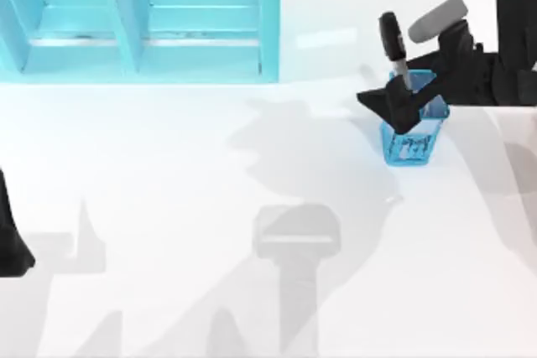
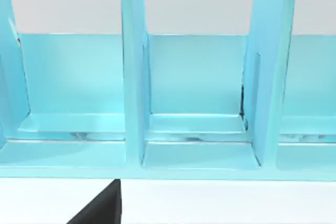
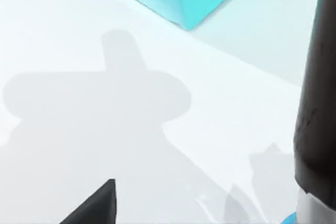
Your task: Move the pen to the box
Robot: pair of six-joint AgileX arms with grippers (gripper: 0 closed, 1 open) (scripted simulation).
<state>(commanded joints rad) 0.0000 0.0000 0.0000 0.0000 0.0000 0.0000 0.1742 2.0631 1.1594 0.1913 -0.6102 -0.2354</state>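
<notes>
Resting at the far-left edge of the table (image 1: 168, 207), low in the top view, the left arm sits parked; a dark tip of its left gripper (image 2: 100, 209) shows in the left wrist view, and I cannot tell how its fingers stand. Far left on the table stands the box (image 1: 138, 18), a light-blue open organiser with upright dividers; the left wrist view faces its compartments.

Mid table: bare white surface with arm shadows.

Right, far side: small blue mesh holder (image 1: 411, 142) stands upright on the table. The pen (image 1: 393, 48) stands in it, black cap end up, leaning slightly left, silver-grey barrel going down into the holder. The right gripper (image 1: 401, 100) reaches in from the right edge and sits at the holder's rim, against the pen's barrel; whether its fingers are pinching the pen or spread beside it, I cannot tell.
</notes>
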